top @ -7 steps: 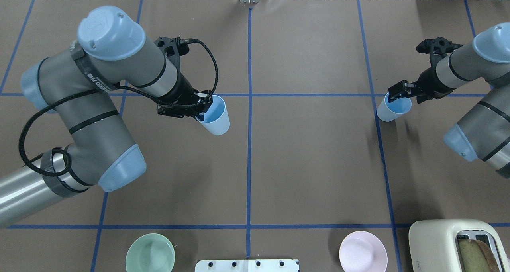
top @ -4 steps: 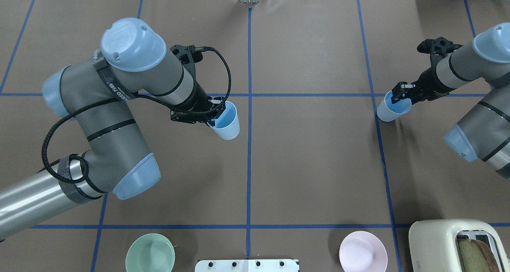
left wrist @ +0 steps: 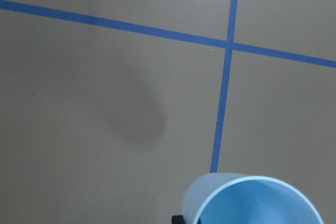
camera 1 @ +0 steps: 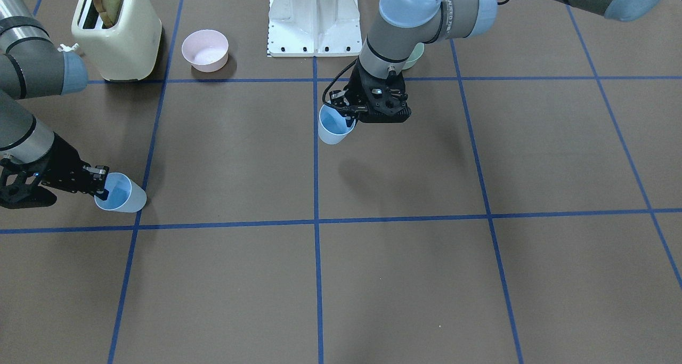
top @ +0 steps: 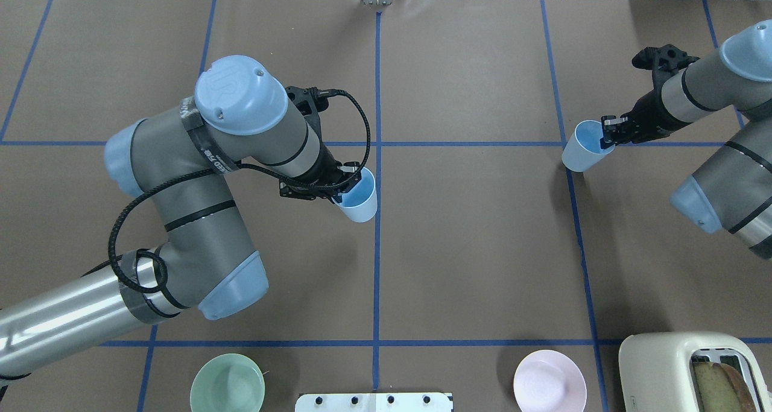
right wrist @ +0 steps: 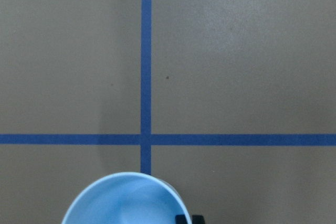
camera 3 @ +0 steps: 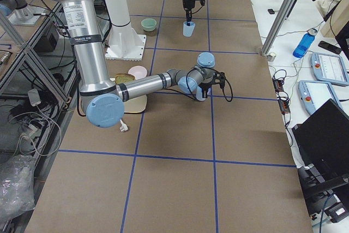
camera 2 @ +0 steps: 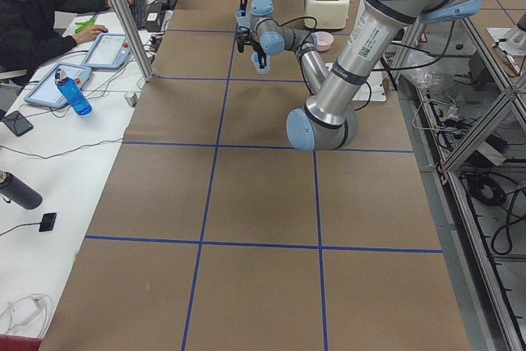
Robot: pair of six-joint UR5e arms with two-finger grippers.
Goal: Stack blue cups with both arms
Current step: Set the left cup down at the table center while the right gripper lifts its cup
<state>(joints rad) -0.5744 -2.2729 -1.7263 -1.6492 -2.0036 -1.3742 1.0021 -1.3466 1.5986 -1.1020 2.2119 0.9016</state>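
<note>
Overhead exterior view: the left gripper [top: 344, 187] is clenched on the rim of the left cup [top: 360, 199], with 1 finger inside the mouth and 1 outside. The cup hangs just past the fingertips, on the side away from the wrist, mouth up and a little tilted. It is clear of the table [top: 482, 249]; in the front-facing view its shadow lies on the brown surface apart from the left cup [camera 1: 331, 130], which sits just below and beside the left gripper [camera 1: 349, 120]. A blue tape line [top: 377, 279] runs directly beside this cup on the side away from the gripper.

The right gripper [top: 605, 139] is likewise clamped on the rim of the right cup [top: 579, 154], 1 finger dipping into the bright blue inside. The cup leans away from the wrist, its base pointing outward past the fingertips. From the front, the right cup [camera 1: 123, 195] lies just beyond the right gripper [camera 1: 100, 190]; whether its base touches the table I cannot tell. The 2 cups are well apart, each at its own gripper.

Each wrist camera shows only its cup's rim at the bottom edge: the left cup [left wrist: 252, 203] and the right cup [right wrist: 126, 200], with crossing tape lines beyond.

Well behind the left gripper sits a mint bowl [top: 227, 383]. Well behind the right gripper are a pink bowl [top: 549, 389] and a toaster [top: 675, 364] holding a bread slice [top: 721, 388].
</note>
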